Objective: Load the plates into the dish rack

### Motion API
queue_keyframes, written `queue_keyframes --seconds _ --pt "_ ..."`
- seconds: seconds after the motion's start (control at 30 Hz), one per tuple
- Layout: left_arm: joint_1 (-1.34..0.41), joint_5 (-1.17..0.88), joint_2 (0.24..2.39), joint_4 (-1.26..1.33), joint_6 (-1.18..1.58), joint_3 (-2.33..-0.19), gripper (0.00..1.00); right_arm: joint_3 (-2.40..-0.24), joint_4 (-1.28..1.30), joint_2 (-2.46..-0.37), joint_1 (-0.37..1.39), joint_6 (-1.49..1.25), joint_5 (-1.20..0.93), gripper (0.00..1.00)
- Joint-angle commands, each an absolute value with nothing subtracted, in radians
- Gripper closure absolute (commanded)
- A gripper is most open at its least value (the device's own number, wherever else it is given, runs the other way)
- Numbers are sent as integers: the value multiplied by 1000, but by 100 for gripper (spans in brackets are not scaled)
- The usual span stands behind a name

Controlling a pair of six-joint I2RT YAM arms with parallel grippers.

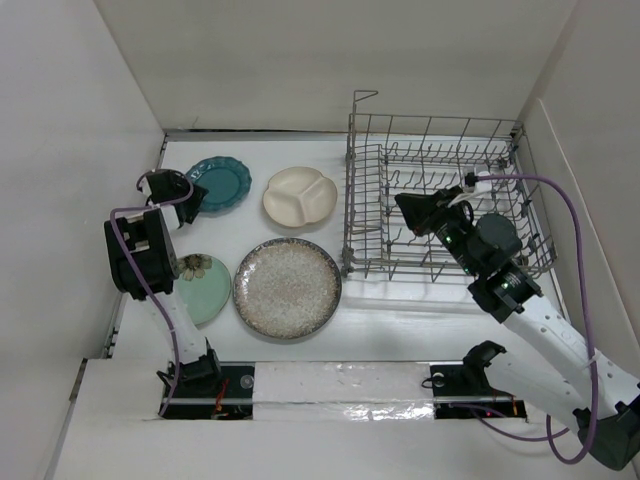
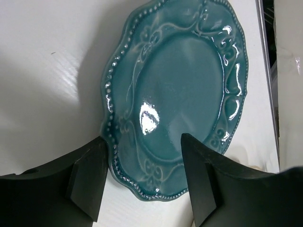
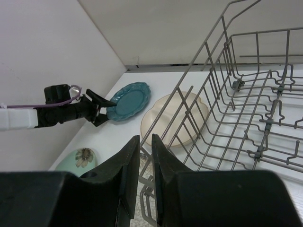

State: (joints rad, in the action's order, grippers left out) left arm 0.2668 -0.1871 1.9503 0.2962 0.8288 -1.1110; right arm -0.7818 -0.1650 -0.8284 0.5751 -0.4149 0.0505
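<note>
The dark teal scalloped plate [image 1: 220, 182] lies flat at the back left, seen close in the left wrist view [image 2: 184, 85]. My left gripper [image 1: 190, 190] is open, with its fingers on either side of the plate's near rim [image 2: 141, 139], and holds nothing. The cream three-compartment plate [image 1: 300, 196], the speckled grey-beige plate [image 1: 287, 287] and the mint green plate [image 1: 205, 290] lie flat on the table. The grey wire dish rack [image 1: 352, 190] stands at the right and holds no plates. My right gripper [image 1: 402, 203] hovers over the rack's left side, its jaws nearly together and empty [image 3: 145, 138].
White walls close in the table at the left, back and right. The rack's raised wire handle [image 1: 364, 97] stands at its back left corner. In the right wrist view I see the rack's wires [image 3: 246, 109], the cream plate [image 3: 175, 118] and the teal plate [image 3: 127, 100].
</note>
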Motion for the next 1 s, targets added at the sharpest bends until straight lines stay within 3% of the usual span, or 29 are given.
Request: queue_keyframes --seconds 0.0,0.17,0.4,0.6,0.63,0.97 --pt "245 -161 1982 244 819 -1163 45 -773 -221 -805 568 -410 44 78" --pt "245 -158 1987 282 845 -1157 54 -773 -221 -805 568 -410 41 80" --pt "245 -163 1947 435 862 -1054 80 -775 -218 -804 568 -411 38 83" --pt "264 -161 1885 575 876 -951 93 -775 -221 -814 568 -411 31 85" --pt "274 -163 1873 604 873 -942 99 -776 -222 -818 568 -410 29 85" --pt "284 -132 1703 686 813 -902 100 -818 -218 -888 626 -384 8 85"
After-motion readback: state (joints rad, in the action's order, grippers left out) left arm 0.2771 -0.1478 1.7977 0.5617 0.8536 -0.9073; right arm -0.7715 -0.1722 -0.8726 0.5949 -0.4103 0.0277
